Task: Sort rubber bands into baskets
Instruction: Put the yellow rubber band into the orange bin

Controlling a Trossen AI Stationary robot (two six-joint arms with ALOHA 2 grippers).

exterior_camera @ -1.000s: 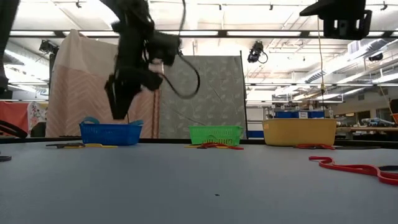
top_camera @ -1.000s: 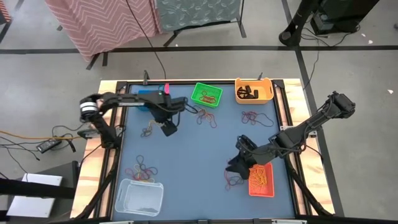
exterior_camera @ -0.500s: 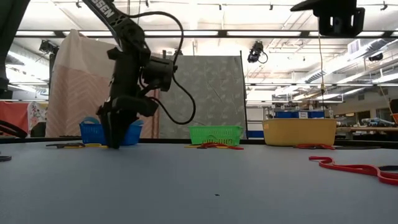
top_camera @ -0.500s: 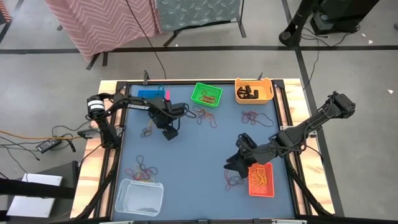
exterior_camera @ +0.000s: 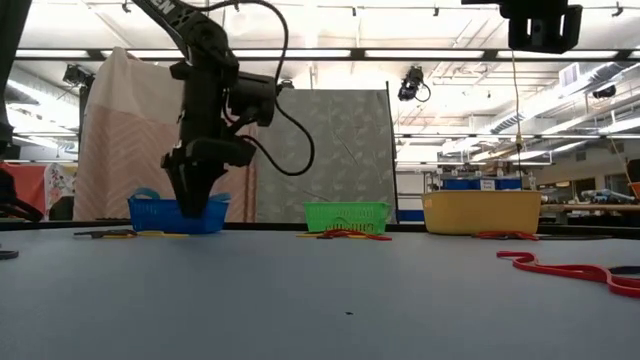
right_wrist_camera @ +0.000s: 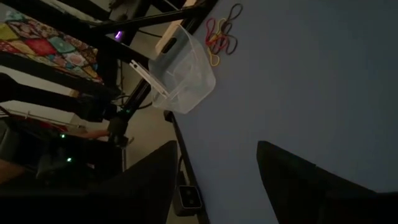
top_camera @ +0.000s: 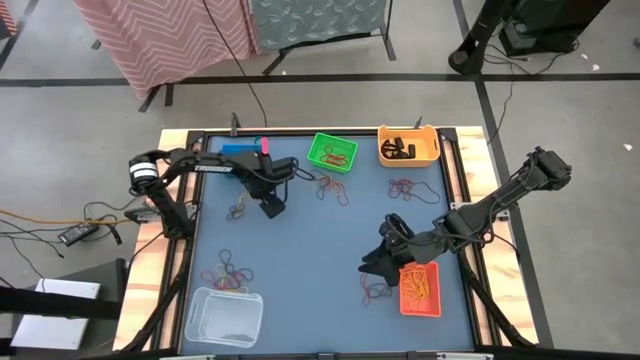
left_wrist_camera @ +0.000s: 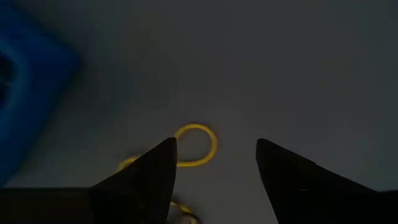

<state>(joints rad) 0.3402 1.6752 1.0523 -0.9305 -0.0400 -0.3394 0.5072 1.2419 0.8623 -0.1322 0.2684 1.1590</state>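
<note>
Since a second ago the left gripper (top_camera: 270,207) is seen pulled back a touch toward the far-left corner after a dip out over the mat, and it now sits low in front of the blue basket (top_camera: 240,152); the right gripper (top_camera: 378,265) is pretty much where it was, parked just left of the red-orange basket (top_camera: 420,289), fingers apart and empty.

In the left wrist view the fingers (left_wrist_camera: 146,177) are spread with a visible gap, nothing clamped; a yellow rubber band (left_wrist_camera: 196,144) lies flat on the blue mat (top_camera: 320,250) just ahead of the tips, with more yellow loops partly hidden under one finger; so the band is framed but not yet picked.

What could go wrong, as a guess: the band is thin and flat, so a close that's a bit high would probably just slide over it; two overlapping loops might get pinched together; the blue basket is close by, so a sloppy lift could clip its wall.

Other piles are scattered about: a bunch near the green basket (top_camera: 332,152), one by the yellow-orange basket (top_camera: 408,146), some beside the clear basket (top_camera: 223,316) at the near left.

Compared with half a second back, the left arm looks lifted slightly and swung leftward; the piles haven't visibly shifted.
</note>
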